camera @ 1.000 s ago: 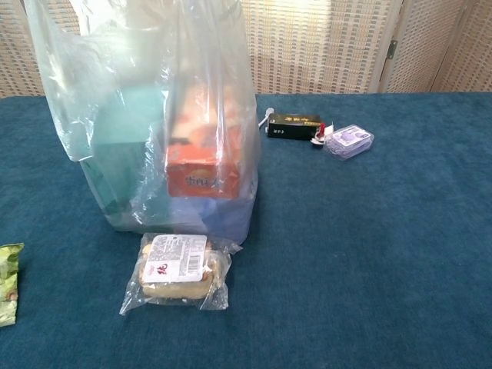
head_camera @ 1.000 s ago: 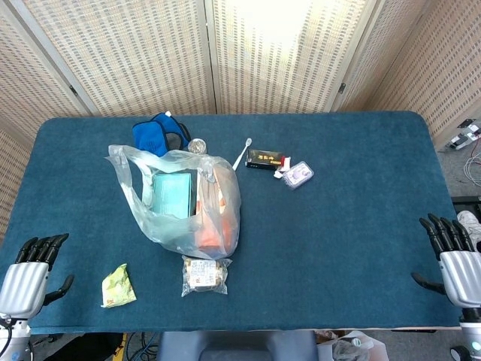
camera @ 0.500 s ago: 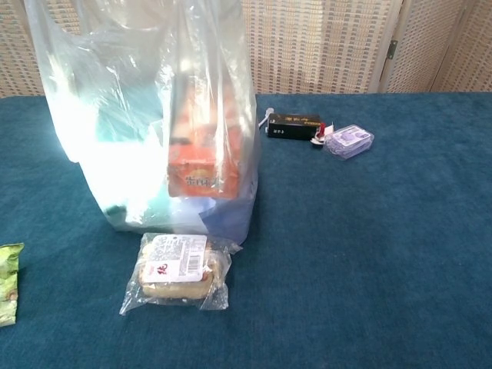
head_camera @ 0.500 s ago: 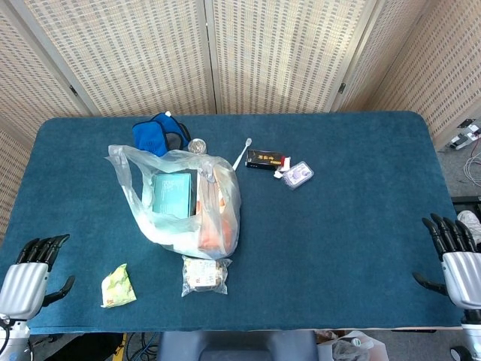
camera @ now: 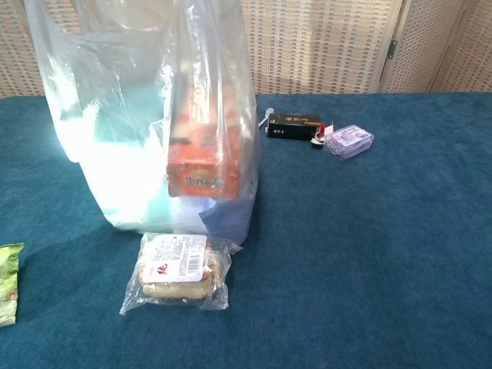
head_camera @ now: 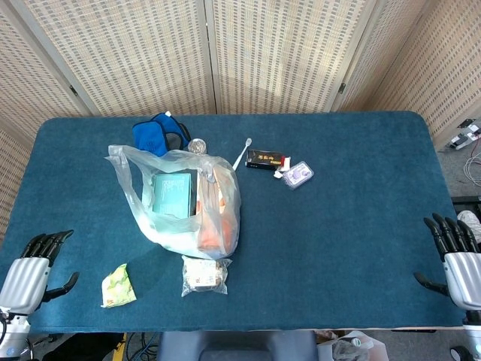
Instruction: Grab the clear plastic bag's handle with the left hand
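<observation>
Head view had your left hand (head_camera: 26, 272) parked at the table's (head_camera: 361, 210) near-left corner, fingers apart and holding nothing, well apart from the clear plastic bag (head_camera: 180, 201). That bag stood left of centre, its handle (head_camera: 120, 162) looping out at the far-left side. You hadn't started the reach, I'd judge; next called for carrying the hand forward and inward to that loop. Your right hand (head_camera: 460, 263) sat empty, fingers spread, at the near-right edge.

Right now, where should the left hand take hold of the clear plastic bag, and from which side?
Probably the handle loop at the clear plastic bag's far-left top corner, approached from the left: it stands free of the boxes inside. The left hand is open at the table's near edge.
</observation>
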Robot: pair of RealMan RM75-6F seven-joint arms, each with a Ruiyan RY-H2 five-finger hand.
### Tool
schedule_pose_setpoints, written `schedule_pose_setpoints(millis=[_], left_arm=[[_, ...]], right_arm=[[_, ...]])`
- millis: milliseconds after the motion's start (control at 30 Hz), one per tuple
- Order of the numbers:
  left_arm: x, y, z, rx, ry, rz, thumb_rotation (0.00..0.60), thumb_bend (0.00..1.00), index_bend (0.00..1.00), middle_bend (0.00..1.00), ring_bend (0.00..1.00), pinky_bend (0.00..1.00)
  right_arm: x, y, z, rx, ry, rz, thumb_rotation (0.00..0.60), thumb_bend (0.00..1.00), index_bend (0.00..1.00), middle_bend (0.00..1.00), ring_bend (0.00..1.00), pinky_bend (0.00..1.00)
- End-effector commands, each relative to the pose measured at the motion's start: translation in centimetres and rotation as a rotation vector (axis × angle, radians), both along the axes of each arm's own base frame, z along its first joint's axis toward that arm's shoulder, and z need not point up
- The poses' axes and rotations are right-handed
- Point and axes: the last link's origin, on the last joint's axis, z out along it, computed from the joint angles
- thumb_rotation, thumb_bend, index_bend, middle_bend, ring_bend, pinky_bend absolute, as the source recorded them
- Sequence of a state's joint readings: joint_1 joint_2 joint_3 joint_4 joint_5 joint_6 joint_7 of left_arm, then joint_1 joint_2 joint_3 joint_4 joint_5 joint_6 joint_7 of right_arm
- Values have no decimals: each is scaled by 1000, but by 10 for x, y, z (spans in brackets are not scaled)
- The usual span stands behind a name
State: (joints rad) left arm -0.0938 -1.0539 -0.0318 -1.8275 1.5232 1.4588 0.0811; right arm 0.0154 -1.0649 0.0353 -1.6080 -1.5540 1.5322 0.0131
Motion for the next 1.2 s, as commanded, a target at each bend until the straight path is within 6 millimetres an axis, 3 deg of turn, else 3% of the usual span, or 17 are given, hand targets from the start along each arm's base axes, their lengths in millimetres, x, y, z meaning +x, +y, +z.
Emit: schedule_pose_setpoints(millis=[33, 567, 767, 933, 1200], left_arm=[[1, 10, 6, 2, -54, -12, 600, 261, 129, 159, 151, 82], [32, 50, 22, -138, -375, -97, 600, 250, 128, 159, 159, 82], [41, 60, 25, -172, -408, -106, 600, 250, 128, 159, 162, 81], [49, 64, 23, -197, -417, -116, 600, 250, 128, 159, 162, 82], [70, 79, 25, -261, -529, -127, 600, 249, 129, 159, 167, 82]], right_arm=[[0, 0, 0, 0, 2, -2, 600, 0, 0, 32, 0, 12], [5, -1, 0, 1, -3, 16, 600, 0, 0, 32, 0, 12], [13, -6, 1, 19, -25, 55, 600, 0, 0, 32, 0, 12], [36, -25, 5, 23, 4, 154, 600, 0, 0, 39, 0, 12], [100, -75, -5, 68, -42, 424, 600, 50, 0, 61, 0, 12]])
